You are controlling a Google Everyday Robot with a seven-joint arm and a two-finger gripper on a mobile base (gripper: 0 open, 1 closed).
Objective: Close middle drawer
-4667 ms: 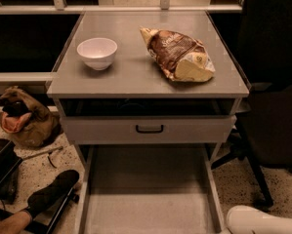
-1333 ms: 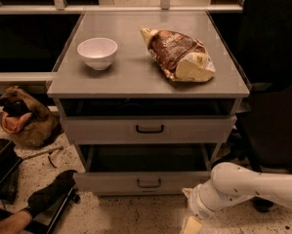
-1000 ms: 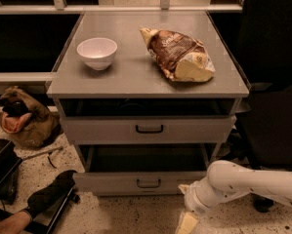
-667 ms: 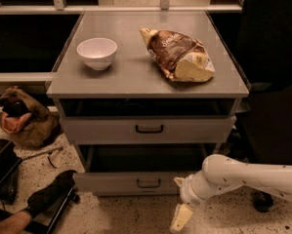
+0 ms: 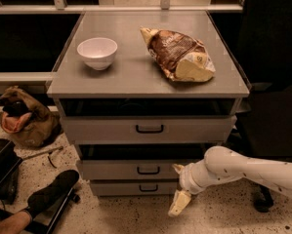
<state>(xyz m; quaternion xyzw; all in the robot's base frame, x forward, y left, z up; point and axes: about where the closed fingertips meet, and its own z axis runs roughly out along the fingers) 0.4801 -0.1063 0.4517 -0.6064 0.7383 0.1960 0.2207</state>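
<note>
- The hand point(image 5: 178, 187) has slid left, fingers spread apart, upper tip by the right end of the middle drawer point(image 5: 117, 170).
- That drawer, earlier pulled far out, now sits partly pushed in, still open, at 9 o'clock from the hand.
- Above, on the desk point(image 5: 131, 76): white bowl point(image 5: 97, 52) at 11 o'clock, snack bag point(image 5: 178, 54) at 12.

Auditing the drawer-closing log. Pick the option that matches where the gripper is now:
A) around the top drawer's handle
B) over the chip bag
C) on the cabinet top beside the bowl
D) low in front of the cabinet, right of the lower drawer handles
D: the gripper hangs low near the floor, by the right end of the middle drawer, well below the bowl on the cabinet top.
</note>
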